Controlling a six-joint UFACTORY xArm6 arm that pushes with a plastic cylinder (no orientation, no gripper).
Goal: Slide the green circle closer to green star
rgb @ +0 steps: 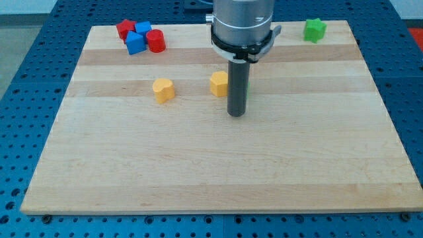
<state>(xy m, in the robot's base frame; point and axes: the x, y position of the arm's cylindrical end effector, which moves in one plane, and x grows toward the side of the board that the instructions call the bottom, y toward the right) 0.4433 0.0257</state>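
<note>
Tip (236,114) down on the board, bare rod, no jaws, grips nothing. Green circle (247,80) mostly hidden just behind rod, sliver showing on its right side, beside yellow block (219,84). Green star (315,30) lies up-right at top edge, so push goes that way.

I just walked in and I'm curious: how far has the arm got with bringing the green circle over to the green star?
Little looks done: the green star sits alone at the view's top right, far from the green circle, which shows only as a sliver behind the rod. In hand: my tip stands right by that circle, beside the yellow block. Left: almost the whole slide up and rightward across the wooden board.
</note>
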